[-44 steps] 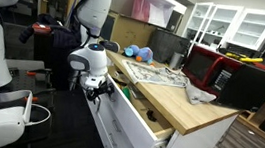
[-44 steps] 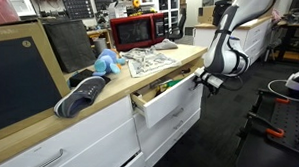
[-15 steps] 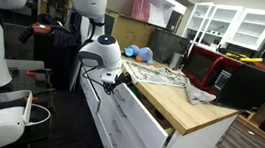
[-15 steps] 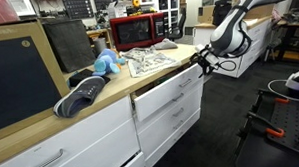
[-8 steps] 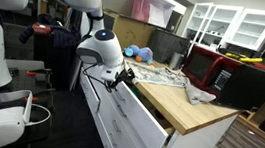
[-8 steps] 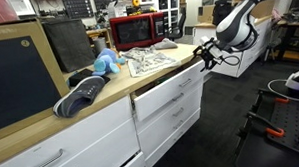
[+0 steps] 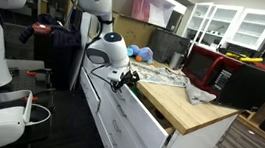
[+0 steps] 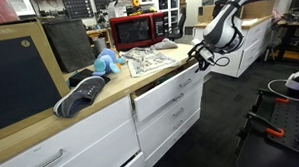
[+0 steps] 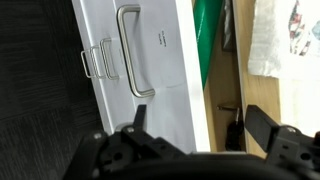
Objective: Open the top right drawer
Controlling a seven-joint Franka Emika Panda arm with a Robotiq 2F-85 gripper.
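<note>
Wrist view: gripper (image 9: pixel 185 128) spread, empty, over top right drawer (image 9: pixel 165 50) front's upper edge; drawer ajar, handle (image 9: pixel 125 50) untouched.

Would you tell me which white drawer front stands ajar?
The shallow top white drawer beside the tool; it juts out the most, showing a gap behind its front.

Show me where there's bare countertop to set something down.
Bare wood: the countertop corner between the grey cloth and the end edge, and the front strip between the slipper and the newspapers. Crowded: around the red microwave and the blue toy.
</note>
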